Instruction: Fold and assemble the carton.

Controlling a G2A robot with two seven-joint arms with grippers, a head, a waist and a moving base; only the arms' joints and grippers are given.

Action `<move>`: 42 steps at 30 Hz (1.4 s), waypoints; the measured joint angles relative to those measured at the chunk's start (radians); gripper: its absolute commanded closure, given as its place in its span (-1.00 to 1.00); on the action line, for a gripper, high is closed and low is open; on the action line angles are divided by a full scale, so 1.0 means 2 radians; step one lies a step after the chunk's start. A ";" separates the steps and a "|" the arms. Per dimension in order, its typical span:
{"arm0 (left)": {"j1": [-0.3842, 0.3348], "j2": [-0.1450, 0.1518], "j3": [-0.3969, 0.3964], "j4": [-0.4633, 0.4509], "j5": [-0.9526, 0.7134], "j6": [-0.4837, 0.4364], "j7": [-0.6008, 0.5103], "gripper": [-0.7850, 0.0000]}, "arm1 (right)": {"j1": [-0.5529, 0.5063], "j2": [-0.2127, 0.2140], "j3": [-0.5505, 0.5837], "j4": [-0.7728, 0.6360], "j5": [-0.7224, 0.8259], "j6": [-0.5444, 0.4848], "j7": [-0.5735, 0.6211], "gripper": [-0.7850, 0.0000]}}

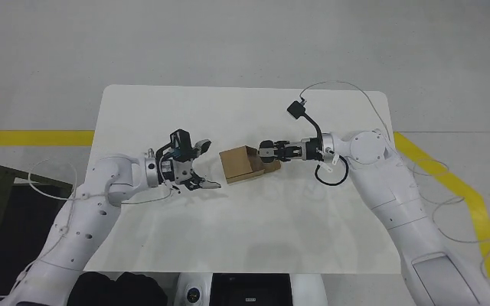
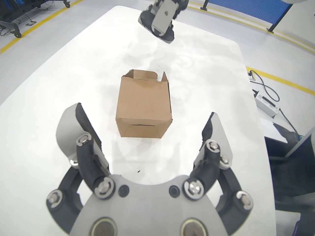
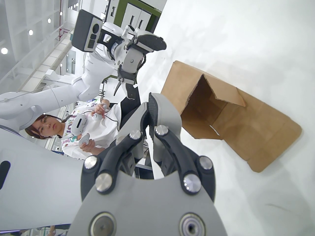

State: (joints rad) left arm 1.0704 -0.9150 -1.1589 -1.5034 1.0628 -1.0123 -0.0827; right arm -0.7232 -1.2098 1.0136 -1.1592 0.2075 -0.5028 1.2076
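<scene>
Cardboard carton, clear of table edges, between left hand and right hand.

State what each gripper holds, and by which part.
Nothing. The left gripper is open, apart from the carton; the right gripper is shut on nothing beside it.

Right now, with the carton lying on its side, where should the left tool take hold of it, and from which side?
Grip the carton across its side walls near the closed end, coming from the left tool's side. That end faces the open tool and looks stiff; the end toward the right tool is open with loose flaps, likely to cave.
</scene>
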 measured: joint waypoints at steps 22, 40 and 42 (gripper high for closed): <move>-0.042 -0.033 0.086 0.089 0.072 0.066 0.089 -1.00 | -0.080 0.024 0.020 -0.048 -0.059 0.156 0.001 1.00; -0.061 -0.048 0.107 0.104 0.026 0.062 0.052 -1.00 | -0.035 0.002 -0.045 0.018 -0.043 0.117 -0.024 1.00; -0.062 -0.049 0.108 0.107 0.023 0.060 0.050 -1.00 | -0.026 -0.003 -0.056 0.027 -0.039 0.110 -0.024 1.00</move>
State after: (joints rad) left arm 0.9466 -1.0133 -0.9435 -1.2888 1.1092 -0.8924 0.0180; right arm -0.7749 -1.2158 0.9014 -1.1056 0.1292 -0.2826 1.1602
